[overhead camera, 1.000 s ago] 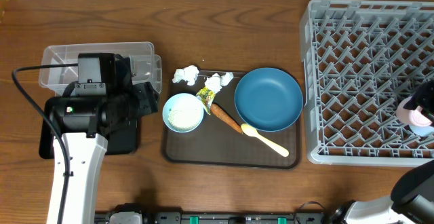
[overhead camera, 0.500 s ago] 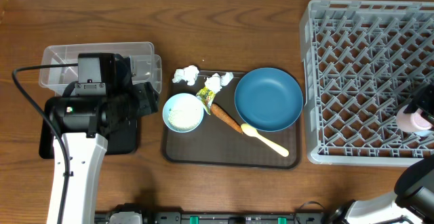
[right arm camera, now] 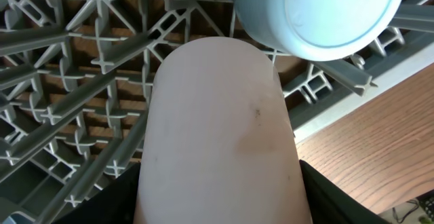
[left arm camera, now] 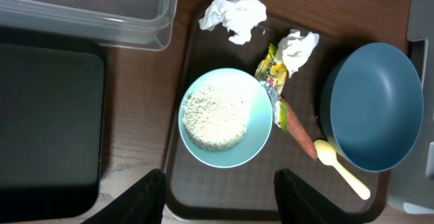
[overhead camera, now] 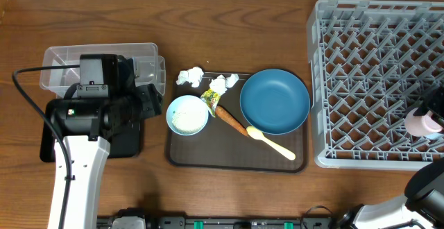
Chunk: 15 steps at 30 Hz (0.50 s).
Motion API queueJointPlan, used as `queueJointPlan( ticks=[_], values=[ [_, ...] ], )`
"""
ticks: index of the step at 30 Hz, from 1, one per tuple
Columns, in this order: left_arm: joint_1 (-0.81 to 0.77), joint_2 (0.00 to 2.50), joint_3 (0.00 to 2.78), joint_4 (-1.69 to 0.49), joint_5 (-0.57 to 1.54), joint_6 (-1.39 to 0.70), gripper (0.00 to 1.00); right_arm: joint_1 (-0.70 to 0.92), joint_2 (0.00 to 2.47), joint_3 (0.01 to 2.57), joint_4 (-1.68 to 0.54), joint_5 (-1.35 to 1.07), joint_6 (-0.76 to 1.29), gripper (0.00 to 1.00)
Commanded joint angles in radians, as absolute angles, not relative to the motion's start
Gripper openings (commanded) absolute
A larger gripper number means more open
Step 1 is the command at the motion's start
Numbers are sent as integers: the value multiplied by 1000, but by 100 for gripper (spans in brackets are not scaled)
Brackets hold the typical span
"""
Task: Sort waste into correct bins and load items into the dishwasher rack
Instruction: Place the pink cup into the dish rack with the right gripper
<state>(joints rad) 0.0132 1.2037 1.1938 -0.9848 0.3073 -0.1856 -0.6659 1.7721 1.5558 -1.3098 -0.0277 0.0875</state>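
R gripper [right arm camera: 218,187] clamps pink cup [right arm camera: 217,129] at right edge of rack [overhead camera: 374,83] by sm. blue cup [right arm camera: 319,13]; L gripper [left arm camera: 220,197] open, empty, near rice bowl [left arm camera: 260,137].

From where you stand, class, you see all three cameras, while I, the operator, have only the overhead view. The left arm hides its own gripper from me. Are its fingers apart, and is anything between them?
Observer: The left gripper is open, with nothing between its fingers. It looks down on the brown tray.
Operator: What is the white stuff in the bowl?
Observer: The left wrist view shows grains: it is a mound of rice in the pale blue bowl.
Operator: And the pink cup at the rack's right edge, is it let go?
Observer: No. The right wrist view shows the pink cup clamped between the fingers of the right gripper, over the lattice of the rack.
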Motion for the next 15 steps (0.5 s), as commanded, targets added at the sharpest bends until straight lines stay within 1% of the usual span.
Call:
queueJointPlan(
  ticks=[1, 9, 15],
  values=[
    [19, 1206, 1200, -987, 294, -176, 54, -661, 1783, 1556, -1310, -125, 95, 32],
    [19, 1206, 1200, -988, 294, -176, 54, -661, 1732, 1557, -1314, -200, 72, 33],
    [19, 1206, 1200, -991, 294, -176, 54, -658, 1730, 1557, -1320, -199, 69, 33]
  ],
)
